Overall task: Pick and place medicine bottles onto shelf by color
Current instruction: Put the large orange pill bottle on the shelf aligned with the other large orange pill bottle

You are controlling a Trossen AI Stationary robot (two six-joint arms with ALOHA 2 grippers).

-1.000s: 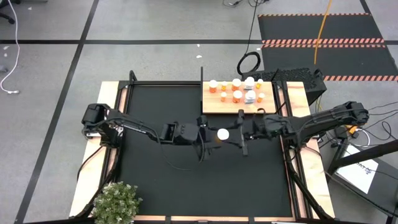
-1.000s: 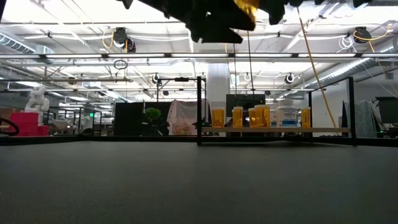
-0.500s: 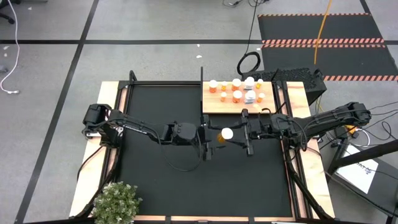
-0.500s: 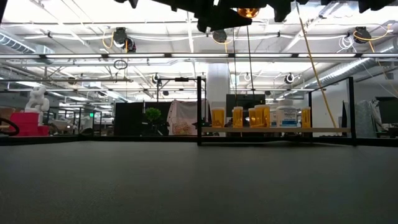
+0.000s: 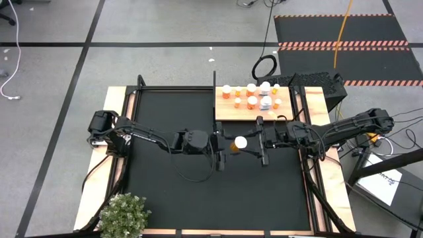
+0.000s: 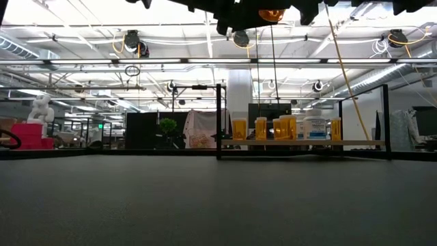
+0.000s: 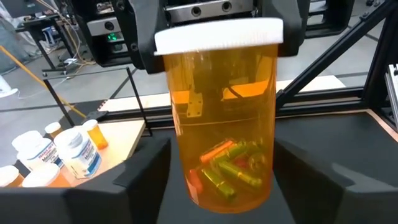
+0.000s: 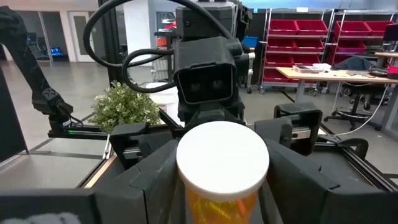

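An orange medicine bottle (image 5: 236,143) with a white cap (image 8: 222,155) and pills inside hangs above the middle of the black mat, between my two grippers. My right gripper (image 5: 256,141) reaches in level from the table's right and is shut on it. From the left, my left gripper (image 5: 220,145) is open. Its fingers (image 7: 140,180) stand close on either side of the bottle's lower body (image 7: 227,162), and I see no touch. Several more bottles (image 5: 252,96) stand upright on the light-wood shelf (image 5: 231,114) at the far right. My right gripper pinches the bottle at its top, one finger (image 7: 142,43) on each side at the white cap (image 7: 217,36). The fingers come level from the table's right. The bottle hangs roughly upright below them, cap up, clear of the mat.
A potted plant (image 5: 124,215) stands at the near left corner. A black frame with an upright post (image 5: 215,82) borders the shelf's left end. The black mat (image 5: 192,188) lies below both arms. White and orange bottles (image 7: 68,149) crowd the shelf.
Both grippers have tipped at the wrist. In the low view the fingers and the bottle's bottom have gone up toward the picture's top. The bottle stays between the two grippers over the middle of the mat.
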